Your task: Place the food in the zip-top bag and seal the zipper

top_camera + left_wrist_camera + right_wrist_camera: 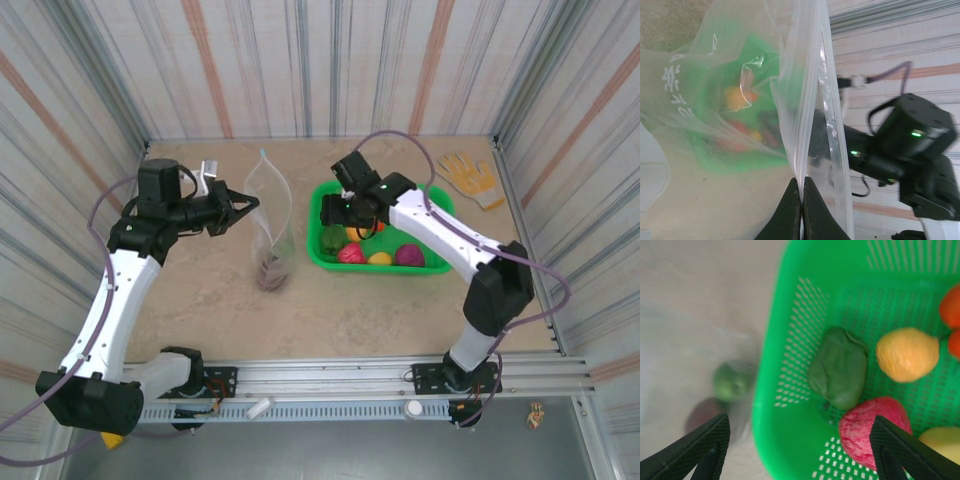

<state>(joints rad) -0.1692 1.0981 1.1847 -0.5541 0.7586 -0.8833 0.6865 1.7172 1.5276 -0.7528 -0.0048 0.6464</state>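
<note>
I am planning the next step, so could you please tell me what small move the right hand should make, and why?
Probably lower the right hand onto the dark green vegetable in the green basket and close: its fingers stand open above it, and the left hand holds the zip-top bag up.

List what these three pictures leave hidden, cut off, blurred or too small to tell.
- Top view: the food at the bottom of the bag is a small dark lump, so the pieces can't be counted.
- Top view: the right arm covers part of the basket.
- Left wrist: the basket is a green blur behind the bag's plastic.
- Right wrist: a yellow piece is cut off at the corner.
</note>
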